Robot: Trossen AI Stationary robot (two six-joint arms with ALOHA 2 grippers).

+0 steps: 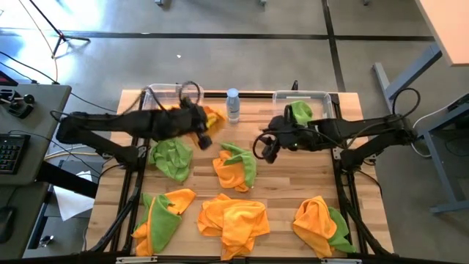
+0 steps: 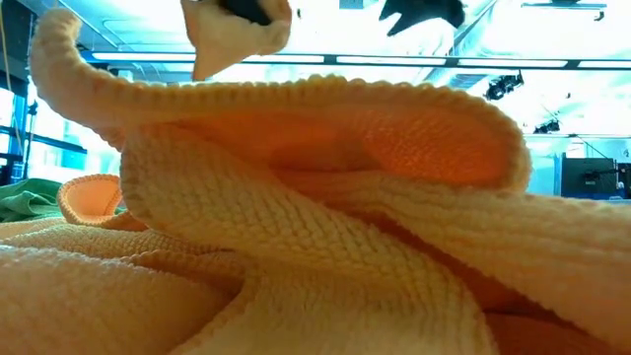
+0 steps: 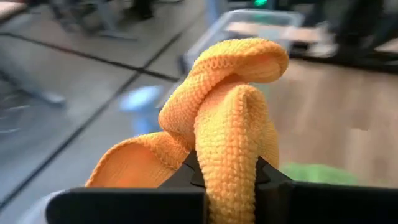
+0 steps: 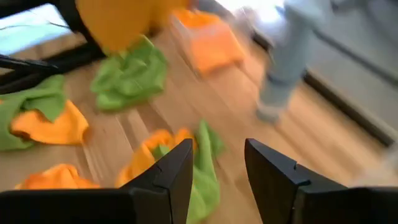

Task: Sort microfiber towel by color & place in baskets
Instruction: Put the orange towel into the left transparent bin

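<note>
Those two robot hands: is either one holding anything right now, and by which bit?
The left hand is shut on an orange towel, pinching a bunched fold so the rest loops above the fingers. The right hand is open and holds nothing.

Left arm reaches in from the left side, stretched across toward the middle-back of the surface, wrist roughly level. Left gripper (image 3: 231,186) has its jaws pinched tight on an orange microfiber towel (image 3: 231,106), which bunches up between the two dark fingers (image 3: 124,205) (seen close in the left wrist view).

Right arm comes in from the right side, forearm approx. level, elbow out near the surface's right edge. Right gripper (image 4: 217,171) hangs above the surface w/ jaws parted and nothing between the fingers (image 4: 171,180).
</note>
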